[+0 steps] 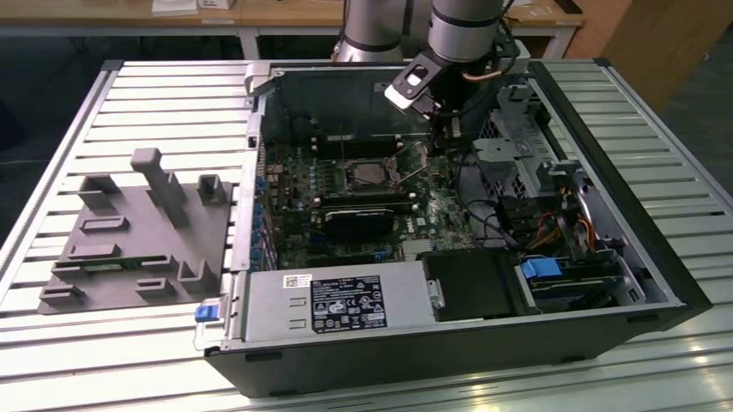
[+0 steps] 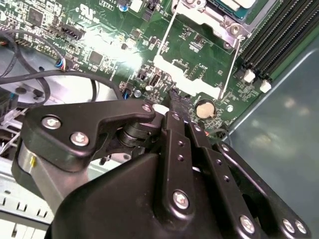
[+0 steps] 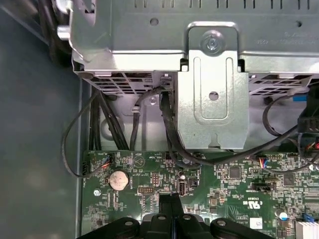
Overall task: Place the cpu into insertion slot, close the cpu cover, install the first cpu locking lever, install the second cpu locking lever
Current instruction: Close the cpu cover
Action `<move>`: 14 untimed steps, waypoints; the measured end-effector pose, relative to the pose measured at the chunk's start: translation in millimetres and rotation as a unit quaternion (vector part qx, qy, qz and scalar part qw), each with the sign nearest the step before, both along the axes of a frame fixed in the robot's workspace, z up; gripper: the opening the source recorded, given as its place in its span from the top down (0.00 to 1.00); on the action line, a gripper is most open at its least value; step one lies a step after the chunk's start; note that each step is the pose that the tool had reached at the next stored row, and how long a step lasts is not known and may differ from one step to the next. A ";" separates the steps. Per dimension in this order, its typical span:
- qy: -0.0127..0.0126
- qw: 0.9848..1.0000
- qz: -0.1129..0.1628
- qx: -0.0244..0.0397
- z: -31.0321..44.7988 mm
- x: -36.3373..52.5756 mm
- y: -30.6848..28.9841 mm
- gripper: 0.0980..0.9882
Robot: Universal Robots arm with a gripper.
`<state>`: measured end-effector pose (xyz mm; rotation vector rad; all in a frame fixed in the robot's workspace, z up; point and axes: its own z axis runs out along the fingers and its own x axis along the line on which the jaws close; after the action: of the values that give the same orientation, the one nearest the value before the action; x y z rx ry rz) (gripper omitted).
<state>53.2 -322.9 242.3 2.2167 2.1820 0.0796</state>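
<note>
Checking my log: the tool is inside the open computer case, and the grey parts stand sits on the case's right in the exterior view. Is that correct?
Wrong side. The exterior view shows the grey parts stand on the exterior view's left of the open computer case, not its right. The tool is indeed inside the case.

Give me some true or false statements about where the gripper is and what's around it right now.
1. The gripper is inside the open case. True.
2. It holds the cpu. False: it is shut on nothing.
3. A coin battery sits on the board near the gripper. True.
4. The grey fixture lies on the exterior view's right of the case. False: the fixture lies on that view's left.
</note>
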 end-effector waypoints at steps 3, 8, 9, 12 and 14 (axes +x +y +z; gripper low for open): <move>0.000 1.000 0.000 0.000 -3.2 0.1 0.0 0.99; 0.001 1.000 0.000 0.000 -4.9 0.3 0.0 0.99; 0.001 1.000 0.000 0.000 -5.1 0.4 0.0 0.99; 0.001 1.000 0.000 0.000 -5.7 0.5 0.0 0.99; 0.001 1.000 0.000 0.000 -5.7 0.5 0.0 0.99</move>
<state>53.7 -322.9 236.5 2.2173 2.1825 0.0777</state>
